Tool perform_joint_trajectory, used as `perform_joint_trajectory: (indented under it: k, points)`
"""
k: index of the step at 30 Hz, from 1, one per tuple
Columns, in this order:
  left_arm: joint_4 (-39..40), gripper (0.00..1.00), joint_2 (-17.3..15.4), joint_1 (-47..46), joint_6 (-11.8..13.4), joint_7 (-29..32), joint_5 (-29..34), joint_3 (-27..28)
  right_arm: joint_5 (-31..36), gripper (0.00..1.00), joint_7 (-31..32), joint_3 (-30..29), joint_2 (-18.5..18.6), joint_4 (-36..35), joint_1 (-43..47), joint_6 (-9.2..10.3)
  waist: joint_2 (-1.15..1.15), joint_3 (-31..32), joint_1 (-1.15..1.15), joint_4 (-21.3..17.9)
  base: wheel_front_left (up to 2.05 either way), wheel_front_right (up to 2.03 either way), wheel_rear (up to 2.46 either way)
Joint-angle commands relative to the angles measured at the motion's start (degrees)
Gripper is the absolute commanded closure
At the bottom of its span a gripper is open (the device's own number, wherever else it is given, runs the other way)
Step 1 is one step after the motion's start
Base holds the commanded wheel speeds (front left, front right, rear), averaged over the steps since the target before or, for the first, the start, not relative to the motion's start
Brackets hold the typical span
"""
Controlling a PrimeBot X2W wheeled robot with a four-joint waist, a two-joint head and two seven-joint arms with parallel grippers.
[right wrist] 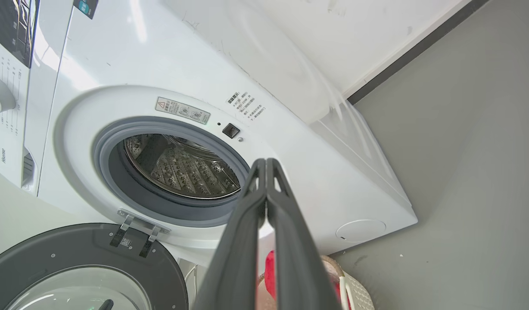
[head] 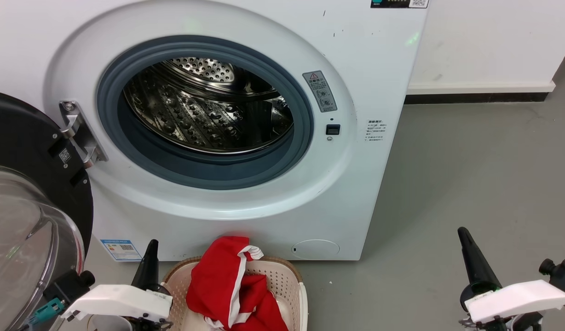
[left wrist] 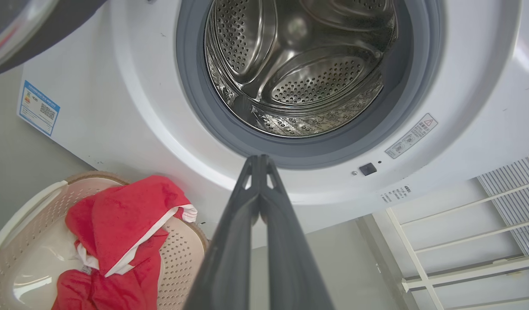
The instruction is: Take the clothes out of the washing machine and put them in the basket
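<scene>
The washing machine (head: pixel 356 69) stands with its door (head: pixel 29 138) swung open to the left; the red clothes (head: pixel 222 280) lie heaped in the basket (head: pixel 282 276) on the floor just before it, one fold draped over the far rim; the left gripper (left wrist: pixel 259 158) hangs just left of the basket, the right gripper (right wrist: pixel 264 161) well off to the right; both pairs of jaws are pressed together.

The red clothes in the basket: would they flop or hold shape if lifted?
Probably floppy: the clothes drape in folds over the basket rim. Likely light, since the basket looks untipped under them. One pinch might lift them with the rest trailing.
</scene>
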State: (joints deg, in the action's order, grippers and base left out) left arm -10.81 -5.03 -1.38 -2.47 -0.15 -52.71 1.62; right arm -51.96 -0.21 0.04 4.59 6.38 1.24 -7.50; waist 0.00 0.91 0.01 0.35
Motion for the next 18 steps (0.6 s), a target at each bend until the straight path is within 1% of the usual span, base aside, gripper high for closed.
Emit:
perform_joint_trajectory:
  k: [1, 18]
  points:
    - [0.4, 1.0, -0.1, -1.7, -0.4, 0.3, -1.9, 0.4, -2.2, 1.0, 0.1, -0.2, 0.5, -0.1, -1.6, 0.0, 0.0, 0.0, 0.0, 0.0, 0.0, 0.0, 0.0]
    - [-0.7, 1.0, 0.6, -2.8, -1.8, 2.2, -12.8, 1.8, -14.0, 1.0, 1.3, -1.2, 0.5, 2.1, -3.3, 0.0, 0.0, -0.3, 0.0, -0.1, 0.0, 0.0, 0.0]
